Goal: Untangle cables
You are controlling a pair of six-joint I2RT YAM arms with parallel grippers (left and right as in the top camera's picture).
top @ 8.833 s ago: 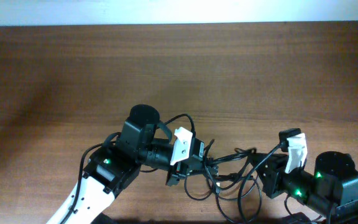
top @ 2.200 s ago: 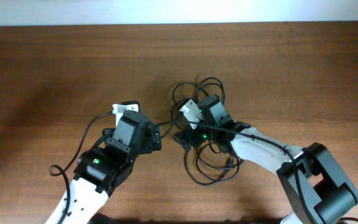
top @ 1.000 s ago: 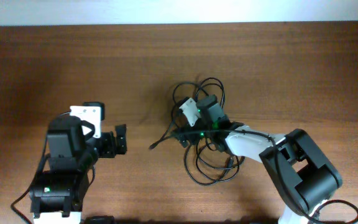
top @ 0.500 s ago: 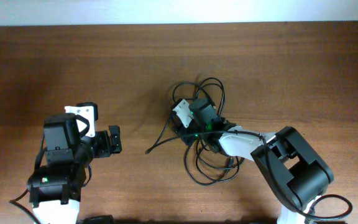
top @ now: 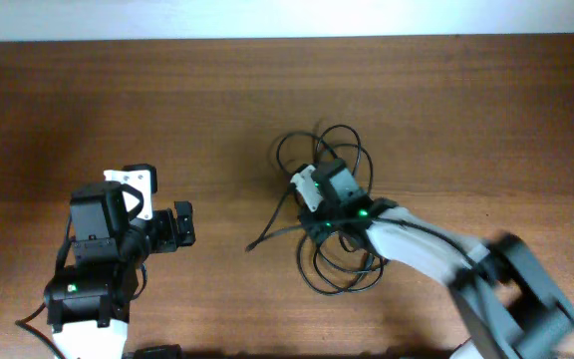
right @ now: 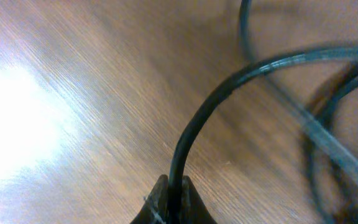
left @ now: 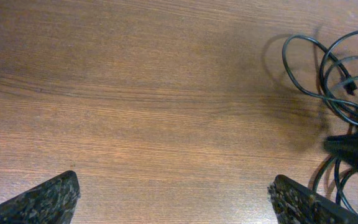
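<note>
Clamped between the fingertips (right: pixel 159 206) of the right jaws is one black cord (right: pixel 190 134) of the cables (top: pixel 339 249); the jaws are clenched tight on it, and from the pinch the cord is seen to rise and bend away to one side above the wooden table (top: pixel 167 110). More loops of the tangle are seen just beyond that bend, blurred in the right wrist view. From overhead, the bundle is seen gathered around and just behind the right jaws, with one strand drawn out ahead of them to a loose end (top: pixel 251 245) lying on the table. The right arm (top: pixel 417 249) is smeared by blur in that view. The left jaws are held released, with the two fingertips (left: pixel 48 198) spread wide and only bare table between them; nothing is touched by them. The cables (left: pixel 347 106) are seen well ahead of the left jaws and off to one side, apart from the left arm (top: pixel 93 259).
</note>
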